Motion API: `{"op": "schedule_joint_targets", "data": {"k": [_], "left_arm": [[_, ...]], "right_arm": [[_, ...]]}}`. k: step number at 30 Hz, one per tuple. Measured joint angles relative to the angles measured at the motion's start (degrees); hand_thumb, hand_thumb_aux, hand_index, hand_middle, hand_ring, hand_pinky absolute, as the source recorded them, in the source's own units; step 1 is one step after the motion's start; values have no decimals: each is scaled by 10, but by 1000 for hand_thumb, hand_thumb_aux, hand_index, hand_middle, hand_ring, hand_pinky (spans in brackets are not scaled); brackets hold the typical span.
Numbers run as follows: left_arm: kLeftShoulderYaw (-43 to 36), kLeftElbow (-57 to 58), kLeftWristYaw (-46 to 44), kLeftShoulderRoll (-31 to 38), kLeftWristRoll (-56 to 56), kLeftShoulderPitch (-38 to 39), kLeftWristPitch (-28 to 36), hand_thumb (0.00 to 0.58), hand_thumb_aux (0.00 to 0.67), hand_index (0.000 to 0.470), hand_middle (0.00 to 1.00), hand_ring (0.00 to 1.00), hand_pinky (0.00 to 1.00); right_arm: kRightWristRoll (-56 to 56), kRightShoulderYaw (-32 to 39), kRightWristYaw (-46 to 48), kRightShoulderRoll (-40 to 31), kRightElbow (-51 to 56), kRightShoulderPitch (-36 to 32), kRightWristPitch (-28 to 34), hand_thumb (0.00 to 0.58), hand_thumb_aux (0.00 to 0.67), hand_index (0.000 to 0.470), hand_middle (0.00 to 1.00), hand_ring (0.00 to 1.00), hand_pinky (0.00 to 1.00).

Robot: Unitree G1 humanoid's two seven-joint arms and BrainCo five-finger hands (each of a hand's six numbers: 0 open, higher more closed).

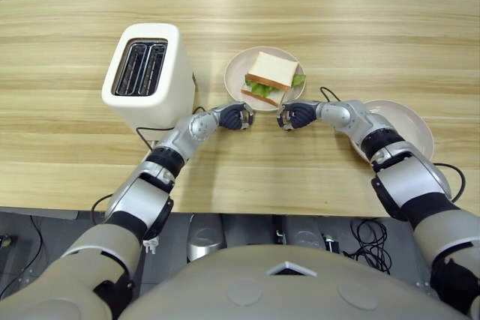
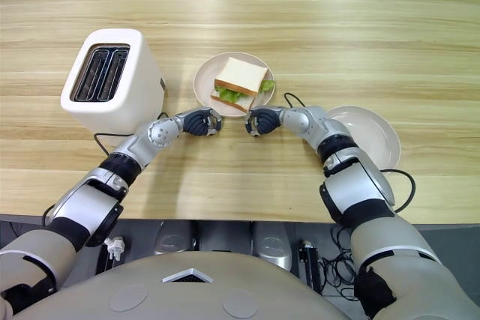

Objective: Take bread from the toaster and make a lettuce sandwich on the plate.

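A white toaster (image 1: 148,73) stands on the wooden table at the left, both slots dark and without bread. To its right a round plate (image 1: 237,73) carries a sandwich (image 1: 269,76): a white bread slice on top, green lettuce (image 1: 262,90) showing at the edges, another slice beneath. My left hand (image 1: 235,117) rests on the table just in front of the plate's left side, fingers curled, holding nothing. My right hand (image 1: 295,115) sits in front of the plate's right side, also curled and holding nothing. The two hands face each other a short gap apart.
A second, bare white plate (image 1: 411,127) lies at the right, partly under my right forearm. A black cable (image 1: 328,93) runs by the sandwich plate, and the toaster's cord (image 1: 146,138) trails toward the front edge. Bare wooden table stretches far behind.
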Motion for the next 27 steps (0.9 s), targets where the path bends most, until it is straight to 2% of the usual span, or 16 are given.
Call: {"op": "schedule_joint_targets", "data": {"k": [2,3,4,5,6,10,12,15,19,21,27], "left_arm": [[1,11,27,7,1,0,-13,580,670,460,1000,1000,1000],[4,10,36,13,1,3,-18,580,670,460,1000,1000,1000],[15,-11,48,25,-2,20,-27,501,423,290,118,118,118],[24,-28,53,31,-7,33,-35,368,265,182,0,0,0],[33,-49,55,37,-15,47,-37,0,0,0,0,0,0],[97,-268,56,35,-94,165,-54,0,0,0,0,0,0],[128,-375,49,22,-154,219,-48,0,0,0,0,0,0],[168,-476,50,-11,-225,265,-28,0,0,0,0,0,0],[184,-508,50,-65,-278,285,-20,0,0,0,0,0,0],[185,-498,53,-79,-277,284,-26,0,0,0,0,0,0],[219,-500,82,-105,-290,283,-69,0,0,0,0,0,0]], "right_arm": [[8,-9,-2,0,9,1,-12,580,670,460,1000,1000,1000],[20,-18,3,0,11,4,-23,509,436,299,1000,1000,1000],[54,-46,29,-1,10,20,-49,0,0,0,518,518,518],[75,-61,42,-1,10,31,-66,0,0,0,173,173,173],[98,-78,58,-1,8,39,-80,0,0,0,0,0,0],[256,-177,148,-2,-61,101,-139,0,0,0,0,0,0],[349,-223,187,3,-140,138,-147,0,0,0,0,0,0],[453,-263,214,30,-255,195,-132,0,0,0,0,0,0],[517,-284,195,91,-362,265,-106,0,0,0,0,0,0],[520,-298,159,125,-376,271,-107,0,0,0,0,0,0],[476,-333,61,158,-391,270,-138,0,0,0,0,0,0]]}}
